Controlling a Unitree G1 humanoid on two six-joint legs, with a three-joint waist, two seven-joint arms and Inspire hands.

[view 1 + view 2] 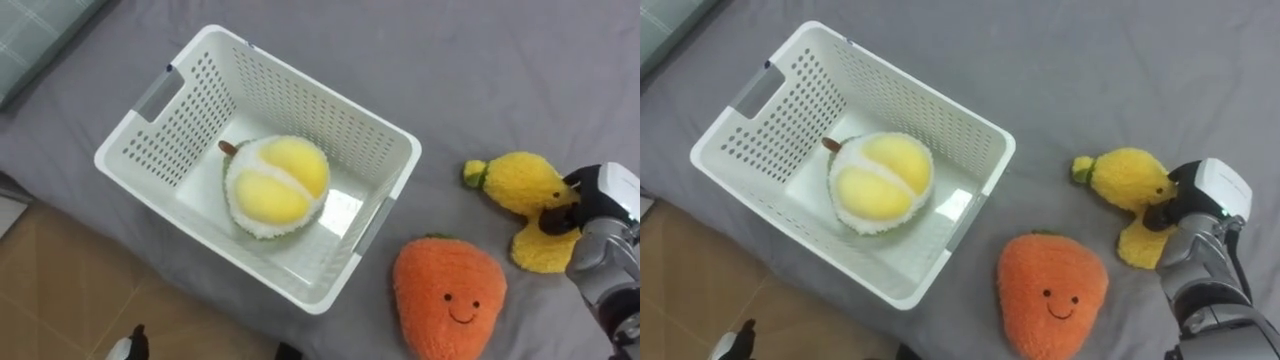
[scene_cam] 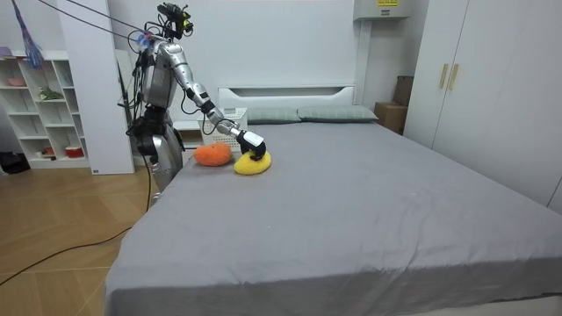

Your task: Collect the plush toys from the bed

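A white slotted basket (image 1: 150,140) sits on the grey bed near its edge, with a yellow and white durian plush (image 1: 275,185) inside. An orange carrot plush with a smiling face (image 1: 447,297) lies to the right of the basket. Further right is a yellow plush toy (image 1: 525,185), and my right hand (image 1: 600,235) rests on it with dark fingers curled into it. In the room view I stand at the bed's side with my right arm stretched out to the yellow plush toy (image 2: 253,163). My left hand (image 1: 128,347) hangs low over the floor at the picture's bottom edge.
The wooden floor (image 1: 60,290) lies below the bed's edge at the lower left. A pale pillow corner (image 1: 30,40) shows at the top left. Open grey bedding (image 2: 369,202) spreads beyond the toys. White shelves (image 2: 44,114) stand behind me.
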